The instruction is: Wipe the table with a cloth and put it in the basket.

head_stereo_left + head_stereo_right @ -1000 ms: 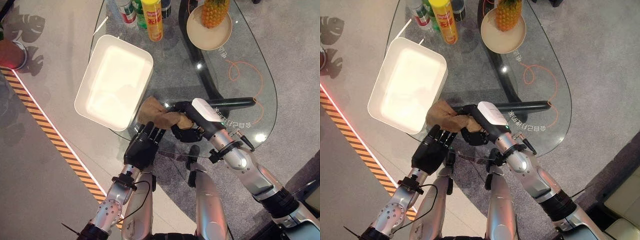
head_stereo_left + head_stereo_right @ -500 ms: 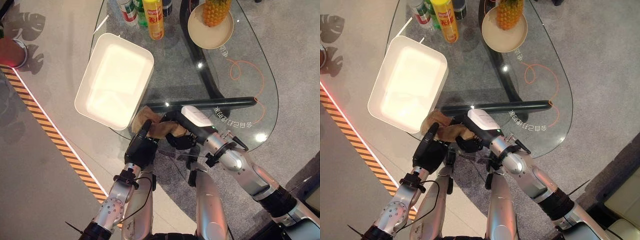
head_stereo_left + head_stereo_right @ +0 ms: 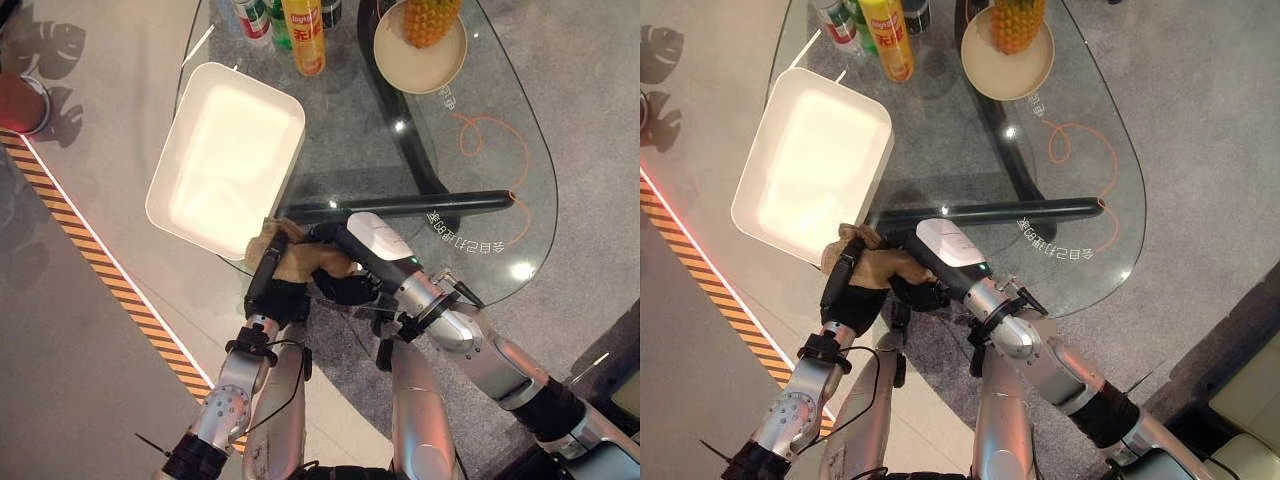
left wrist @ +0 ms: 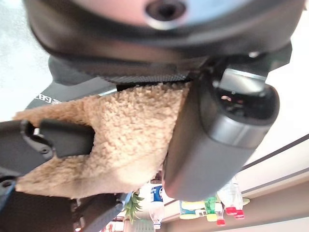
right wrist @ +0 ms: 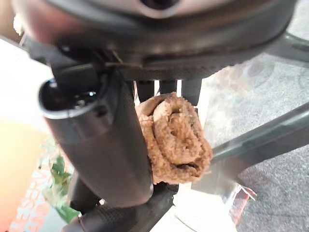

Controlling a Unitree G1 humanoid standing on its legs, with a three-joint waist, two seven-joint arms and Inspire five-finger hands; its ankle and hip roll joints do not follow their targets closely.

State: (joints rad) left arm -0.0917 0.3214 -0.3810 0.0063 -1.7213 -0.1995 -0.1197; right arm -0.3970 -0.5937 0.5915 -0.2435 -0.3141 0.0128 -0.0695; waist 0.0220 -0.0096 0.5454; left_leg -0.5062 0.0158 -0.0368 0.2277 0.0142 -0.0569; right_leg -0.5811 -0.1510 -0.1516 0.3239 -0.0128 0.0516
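A tan fleecy cloth [image 3: 300, 262] is held bunched above the near left edge of the glass table [image 3: 480, 100], just by the near corner of the white basket [image 3: 292, 150]. My right hand [image 3: 345, 285] is shut on it; the right wrist view shows the cloth [image 5: 176, 137] rolled between the thumb and the fingers. From below, my left hand [image 3: 272, 295] reaches up against the cloth's left side. In the left wrist view the cloth [image 4: 120, 130] lies against the palm, with the thumb [image 4: 217, 140] on one side and fingers [image 4: 58, 140] across the other.
A yellow can [image 3: 303, 35] and bottles [image 3: 255, 15] stand at the table's far side, beside a plate [image 3: 425, 65] with a pineapple [image 3: 432, 18]. A dark bar [image 3: 420, 205] runs under the glass. Striped tape [image 3: 100, 270] crosses the floor to the left.
My right hand has carried the cloth left toward the basket's near corner. The left hand has turned edge-on and closed onto the cloth.
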